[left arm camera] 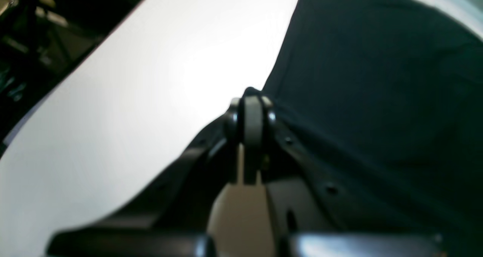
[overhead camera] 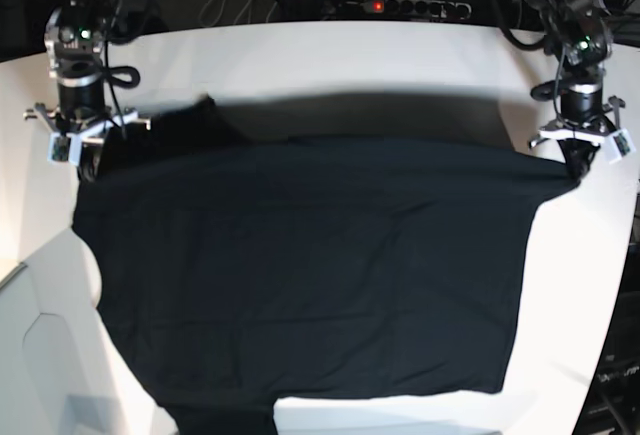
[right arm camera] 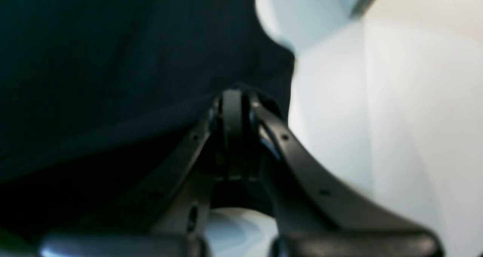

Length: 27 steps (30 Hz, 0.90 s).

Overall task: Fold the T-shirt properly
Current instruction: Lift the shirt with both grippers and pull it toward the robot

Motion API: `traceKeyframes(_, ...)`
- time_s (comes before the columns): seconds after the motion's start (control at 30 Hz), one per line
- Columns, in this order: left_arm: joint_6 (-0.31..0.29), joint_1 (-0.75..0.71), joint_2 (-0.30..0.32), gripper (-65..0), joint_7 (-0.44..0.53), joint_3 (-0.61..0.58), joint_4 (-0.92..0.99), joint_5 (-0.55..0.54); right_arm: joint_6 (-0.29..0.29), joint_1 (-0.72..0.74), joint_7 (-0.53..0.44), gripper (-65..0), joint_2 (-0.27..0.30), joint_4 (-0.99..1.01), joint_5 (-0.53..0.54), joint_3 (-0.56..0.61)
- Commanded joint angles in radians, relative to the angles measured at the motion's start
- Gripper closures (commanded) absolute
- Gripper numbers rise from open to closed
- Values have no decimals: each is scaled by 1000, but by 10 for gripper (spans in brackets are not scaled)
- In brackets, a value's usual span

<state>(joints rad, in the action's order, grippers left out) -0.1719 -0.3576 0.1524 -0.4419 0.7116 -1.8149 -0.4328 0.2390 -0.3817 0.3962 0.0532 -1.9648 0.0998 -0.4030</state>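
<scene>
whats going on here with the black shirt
A two-armed robot is working on a black T-shirt spread over a white table. Each arm has pinched one far corner of the cloth: the left gripper on the base view's right, the right gripper on its left, both shut on the fabric. The far edge stretches between them, and no fold shows yet in the shirt's body.

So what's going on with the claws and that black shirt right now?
Left claw and right claw shut on far corners of shirt. Shirt spread over table. Nothing in the way.
</scene>
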Motion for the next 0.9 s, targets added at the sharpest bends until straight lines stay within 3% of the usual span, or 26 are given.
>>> traceKeyframes(0.0,5,24,13,0,25,6,-1,1,4,40,0,0,10,-15,1,-3)
traceKeyframes(0.23,5,165,22,0,24,4,100,1,4,267,134,0,12,95,1,0)
traceKeyframes(0.33,5,225,25,0,24,4,148,4,4,350,142,0,33,187,-1,11)
traceKeyframes(0.57,1,355,23,0,24,-51,244,136,1,490,131,0,95,370,-1,118)
traceKeyframes(0.87,-1,424,25,0,24,-83,317,157,0,662,132,0,124,509,-1,152)
